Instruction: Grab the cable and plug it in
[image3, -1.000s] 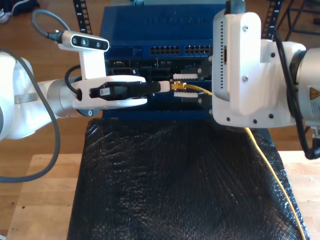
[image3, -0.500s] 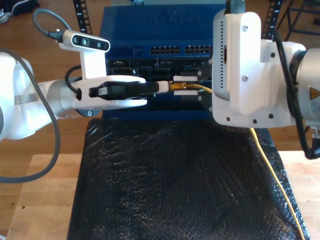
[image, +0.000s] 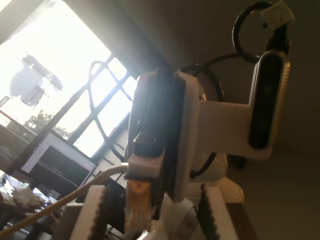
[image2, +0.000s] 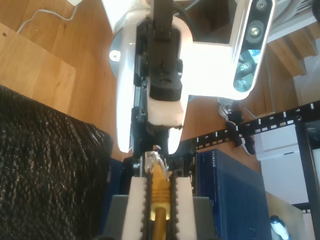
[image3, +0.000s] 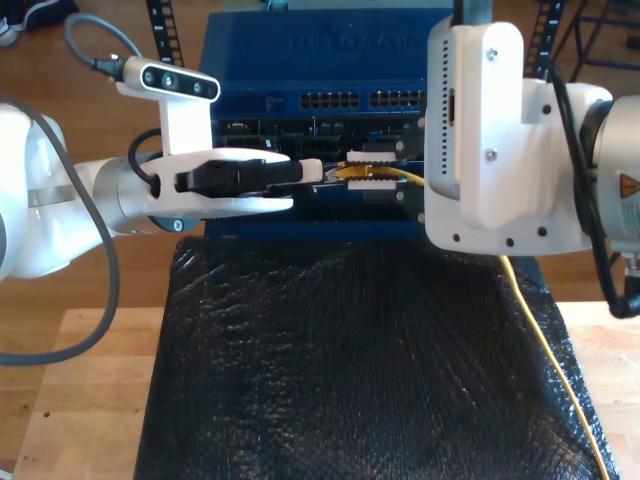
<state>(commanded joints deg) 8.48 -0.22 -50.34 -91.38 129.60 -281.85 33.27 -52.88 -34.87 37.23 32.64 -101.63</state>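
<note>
Looking at where things stand, I'd call it halfway: the cable (image3: 548, 355) is grabbed but not plugged in yet. My second gripper (image3: 375, 170), on the exterior view's right, has its toothed fingers (image2: 136, 210) clamped on the yellow boot just behind the plug (image2: 154, 162). The rest of the cable trails off toward the near right of that view, over the black mat (image3: 350, 370). The plug sits in the air in front of the blue switch (image3: 350, 45), pointing to the exterior view's left, not into any of the ports (image3: 365, 100). My first gripper (image3: 310, 170) comes in from the left with its tip right at the plug. So my guess is what's left is backing the first gripper away, then turning the plug toward a port and pushing it home. The exterior view can't tell you what the first jaws are doing since they're edge-on there. The first wrist view sorts that out: the first gripper's fingers (image: 107, 212) stand wide apart on either side of the plug tip, gripping nothing. The second wrist view is the one that shows the tight pinch on the boot.
</note>
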